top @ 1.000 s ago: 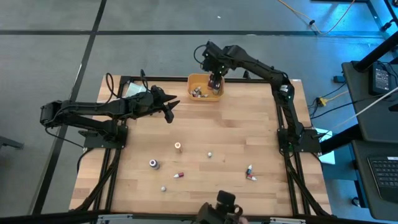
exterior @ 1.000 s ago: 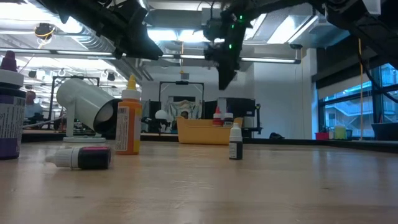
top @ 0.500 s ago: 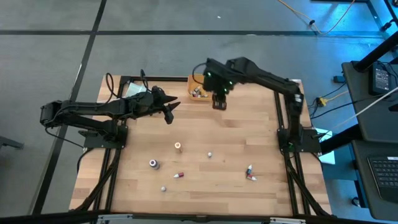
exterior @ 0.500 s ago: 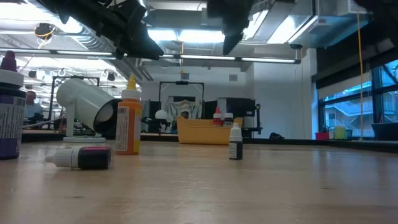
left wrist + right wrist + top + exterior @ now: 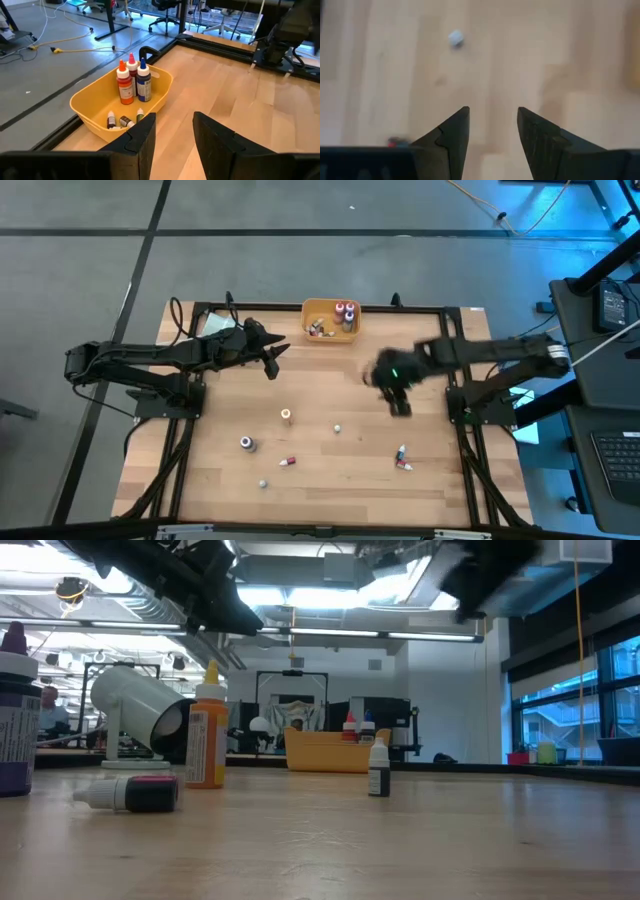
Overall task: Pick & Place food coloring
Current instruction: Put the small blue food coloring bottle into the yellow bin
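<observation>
Several small food coloring bottles stand or lie loose on the wooden table: an orange one [image 5: 286, 416], a white-capped one [image 5: 337, 428], a purple one [image 5: 247, 443], a red one lying [image 5: 287, 462], and a pair lying at the right [image 5: 402, 459]. More stand in the yellow bin [image 5: 331, 321] at the far edge. My left gripper [image 5: 277, 357] hovers open and empty left of the bin. My right gripper [image 5: 401, 407] hangs open and empty above the table's right middle, pointing down; its wrist view shows the white-capped bottle [image 5: 455, 38] below, beyond its fingers.
In the left wrist view the bin [image 5: 90, 107] holds three tall bottles upright and several small ones lying. The low view shows a white cylinder [image 5: 140, 708] behind the orange bottle [image 5: 205, 740]. Bare wood lies between the bin and the loose bottles.
My right gripper has swung away from above the bin, toward the table's right and near edges, staying high above the wood and open with nothing in it.
</observation>
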Controlling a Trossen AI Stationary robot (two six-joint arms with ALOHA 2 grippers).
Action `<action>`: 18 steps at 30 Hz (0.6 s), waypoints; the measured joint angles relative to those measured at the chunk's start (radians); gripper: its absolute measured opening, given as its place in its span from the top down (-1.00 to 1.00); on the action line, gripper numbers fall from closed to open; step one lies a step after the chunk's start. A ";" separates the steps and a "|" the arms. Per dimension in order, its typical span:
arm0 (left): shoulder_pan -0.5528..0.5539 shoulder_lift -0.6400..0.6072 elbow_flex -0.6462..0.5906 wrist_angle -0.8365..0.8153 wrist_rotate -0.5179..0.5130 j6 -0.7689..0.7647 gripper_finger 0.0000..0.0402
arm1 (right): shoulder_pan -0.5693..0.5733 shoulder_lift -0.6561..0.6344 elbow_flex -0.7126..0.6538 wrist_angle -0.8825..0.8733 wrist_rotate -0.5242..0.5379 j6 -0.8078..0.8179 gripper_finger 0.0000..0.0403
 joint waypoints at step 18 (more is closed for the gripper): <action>0.000 0.000 0.000 0.007 -0.009 0.070 0.37 | 0.345 -0.039 -0.409 0.303 -0.103 0.442 0.04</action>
